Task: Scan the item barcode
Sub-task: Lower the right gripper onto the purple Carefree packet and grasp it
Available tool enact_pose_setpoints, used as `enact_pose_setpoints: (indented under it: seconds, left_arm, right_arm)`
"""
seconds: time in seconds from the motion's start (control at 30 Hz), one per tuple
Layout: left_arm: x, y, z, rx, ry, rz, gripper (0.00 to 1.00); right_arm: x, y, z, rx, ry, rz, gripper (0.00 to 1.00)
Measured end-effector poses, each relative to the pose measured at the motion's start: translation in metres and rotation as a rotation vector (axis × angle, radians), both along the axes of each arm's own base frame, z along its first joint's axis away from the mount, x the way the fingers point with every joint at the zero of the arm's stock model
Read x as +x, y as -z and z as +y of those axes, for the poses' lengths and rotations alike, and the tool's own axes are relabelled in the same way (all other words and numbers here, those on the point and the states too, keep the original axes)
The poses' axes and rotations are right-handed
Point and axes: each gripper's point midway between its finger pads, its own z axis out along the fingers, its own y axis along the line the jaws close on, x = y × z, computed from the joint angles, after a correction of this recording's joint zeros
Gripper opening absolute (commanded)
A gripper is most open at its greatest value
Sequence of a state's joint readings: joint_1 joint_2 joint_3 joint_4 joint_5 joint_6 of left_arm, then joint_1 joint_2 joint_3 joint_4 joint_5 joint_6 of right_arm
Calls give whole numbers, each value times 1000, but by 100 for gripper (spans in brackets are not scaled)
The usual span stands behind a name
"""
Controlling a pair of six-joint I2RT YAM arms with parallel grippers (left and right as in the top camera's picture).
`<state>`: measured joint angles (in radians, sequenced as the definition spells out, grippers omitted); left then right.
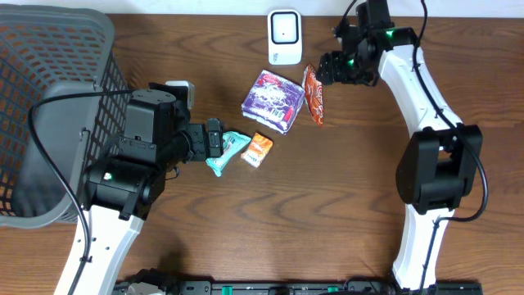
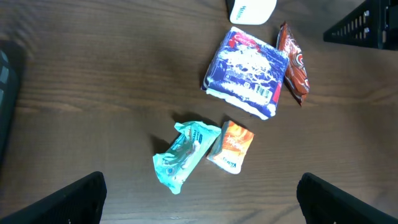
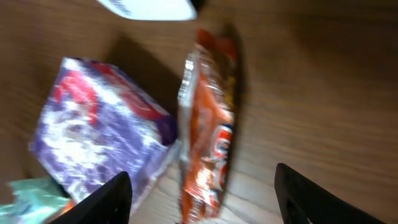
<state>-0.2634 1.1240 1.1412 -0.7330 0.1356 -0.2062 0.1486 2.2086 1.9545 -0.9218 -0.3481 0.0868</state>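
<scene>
A red-orange snack packet (image 1: 313, 94) lies on the wooden table, right of a purple packet (image 1: 273, 100) and below the white scanner (image 1: 284, 35). My right gripper (image 1: 332, 70) hovers by the packet's upper end. In the right wrist view, blurred, the snack packet (image 3: 208, 143) runs down between the two fingers of my right gripper (image 3: 208, 199), which is open and clear of it on both sides. My left gripper (image 1: 214, 139) is wide open beside a teal packet (image 1: 227, 152). From the left wrist, the left gripper (image 2: 202, 205) holds nothing and the teal packet (image 2: 183, 154) sits just ahead.
A small orange packet (image 1: 259, 149) lies against the teal one. A dark grey mesh basket (image 1: 49, 98) fills the left side of the table. The purple packet (image 3: 99, 134) lies close to the right gripper's left finger (image 3: 102, 199).
</scene>
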Motion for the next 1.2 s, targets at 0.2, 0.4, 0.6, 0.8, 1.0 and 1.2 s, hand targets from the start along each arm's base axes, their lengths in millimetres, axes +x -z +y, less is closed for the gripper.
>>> enact_pose_setpoints:
  seconds: [0.2,0.4,0.6,0.8,1.0,1.2]
  left_arm:
    - [0,0,0,0,0,0,98]
    - [0,0,0,0,0,0,98]
    - [0,0,0,0,0,0,98]
    - [0,0,0,0,0,0,98]
    - [0,0,0,0,0,0,98]
    - [0,0,0,0,0,0,98]
  right_arm:
    - [-7,-4,36,104,-70,11,69]
    - [-30,1,70,120,-24,118,77]
    - [-61,2,84,178,1,275,87]
    - [-73,1,104,186,-29,301,98]
    - [-83,0,132,182,-90,279,98]
    - [-75,4,126,133,-67,241,99]
